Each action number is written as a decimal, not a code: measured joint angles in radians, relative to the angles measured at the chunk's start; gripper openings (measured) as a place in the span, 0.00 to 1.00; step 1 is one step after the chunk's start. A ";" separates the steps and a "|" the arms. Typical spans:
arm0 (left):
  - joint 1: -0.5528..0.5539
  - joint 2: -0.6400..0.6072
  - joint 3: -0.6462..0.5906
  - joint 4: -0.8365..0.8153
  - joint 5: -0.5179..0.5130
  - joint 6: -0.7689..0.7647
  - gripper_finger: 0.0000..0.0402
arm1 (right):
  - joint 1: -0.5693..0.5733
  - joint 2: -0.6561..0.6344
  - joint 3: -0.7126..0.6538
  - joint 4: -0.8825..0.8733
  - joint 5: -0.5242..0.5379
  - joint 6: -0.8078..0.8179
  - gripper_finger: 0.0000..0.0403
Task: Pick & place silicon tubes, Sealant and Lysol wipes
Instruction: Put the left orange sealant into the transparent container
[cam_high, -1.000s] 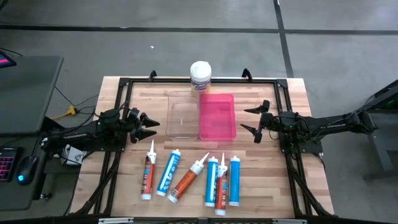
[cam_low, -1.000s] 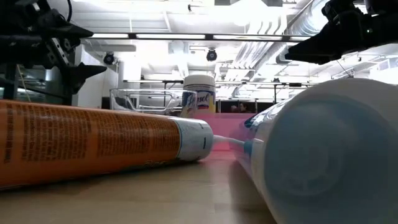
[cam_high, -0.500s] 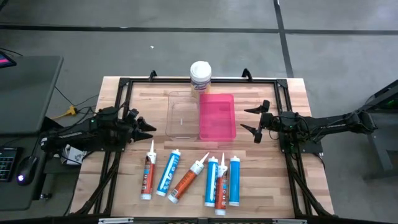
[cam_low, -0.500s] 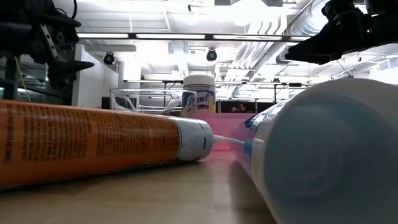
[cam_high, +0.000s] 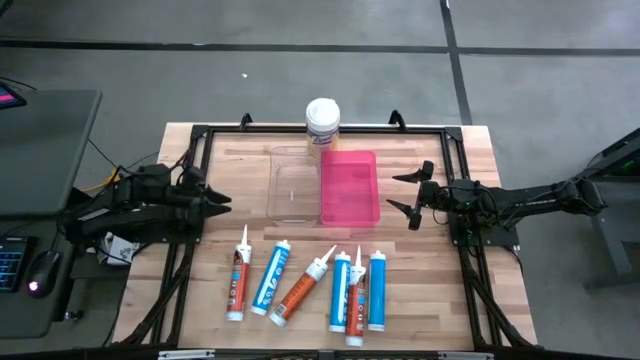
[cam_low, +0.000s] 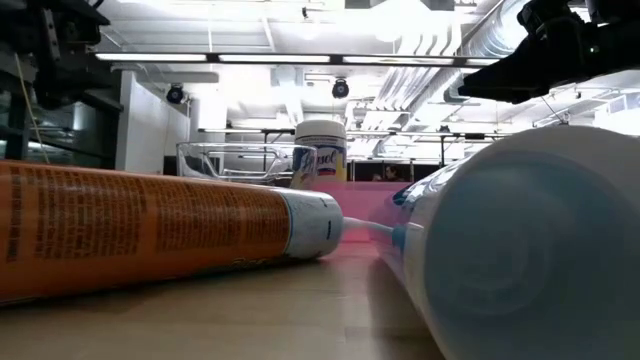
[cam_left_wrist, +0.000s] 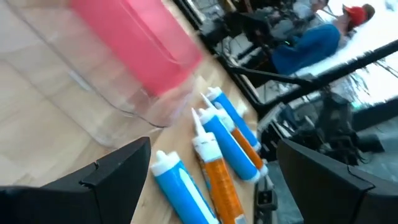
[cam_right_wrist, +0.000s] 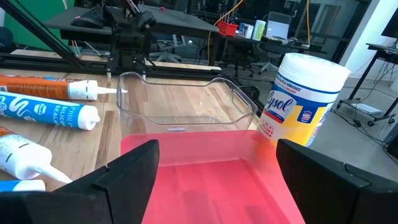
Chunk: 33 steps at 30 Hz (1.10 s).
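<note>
Two grippers, both empty, are noted in the high view. The left gripper (cam_high: 222, 200) sits at centre left of the frame with its fingers spread, pointing toward the clear tray (cam_high: 293, 184). The right gripper (cam_high: 412, 198) sits at centre right, fingers likewise spread, facing the pink tray (cam_high: 349, 187).

Six cartridges (cam_high: 306, 287) lie in a row across the lower middle of the frame, nozzles toward the trays, none touched. We judge them stiff, smooth-walled and prone to roll; a hold across the mid-body, clear of the thin nozzle, looks safest.

The Lysol wipes (cam_high: 322, 122) stand upright at upper centre, just behind the trays on the bench (cam_high: 470, 150). We judge this canister light for its bulk, slick, somewhat yielding in the wall and easily tipped. A hold across the body below the white lid seems best, though its girth may strain the gripper's span.
</note>
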 joint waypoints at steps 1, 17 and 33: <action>0.000 0.000 0.000 -0.015 -0.023 -0.030 0.86 | 0.000 0.000 0.000 0.000 0.000 0.000 0.80; -0.182 0.424 0.164 -0.132 -0.255 -0.366 0.67 | 0.000 0.000 0.000 0.000 0.000 0.000 0.80; -0.695 0.917 0.377 -0.373 -0.391 -0.951 0.65 | 0.000 0.000 0.000 0.000 0.000 0.000 0.80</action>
